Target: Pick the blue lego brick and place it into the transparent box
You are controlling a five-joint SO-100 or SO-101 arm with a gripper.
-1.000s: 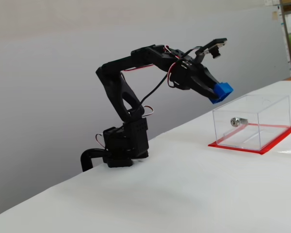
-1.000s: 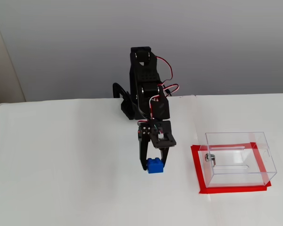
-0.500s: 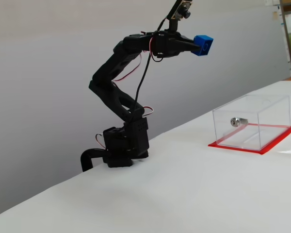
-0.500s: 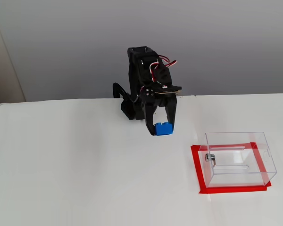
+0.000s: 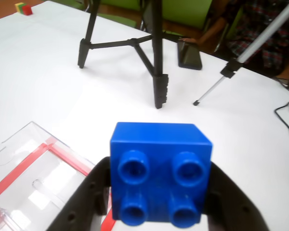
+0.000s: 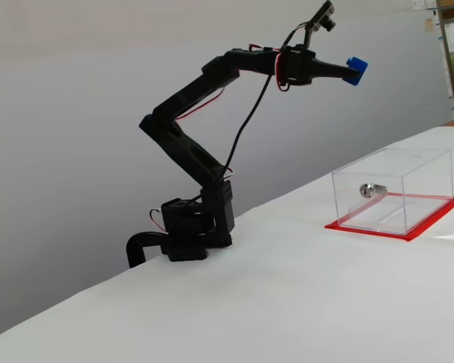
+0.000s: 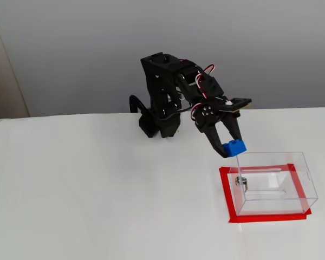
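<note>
Two black fingers of the gripper [image 5: 160,202] pinch the blue lego brick [image 5: 160,169], studs facing the wrist camera. Brick and arm hang high above the table [image 6: 287,302], near the transparent box [image 6: 393,187] in its red tape outline.

White counter [image 5: 43,72] fills most of the wrist view. Top centre, a black tripod [image 5: 154,62] plants two legs on it, and a slimmer silver tripod leg [image 5: 231,70] slants in from the upper right. Between them sits a dark, flat wedge-shaped object [image 5: 189,54] (what it is, hard to say). Far upper left, a little stack of coloured blocks [image 5: 23,8], yellow, green and red. At the right edge, a thin black cable [image 5: 285,115] loops across the counter.
</note>
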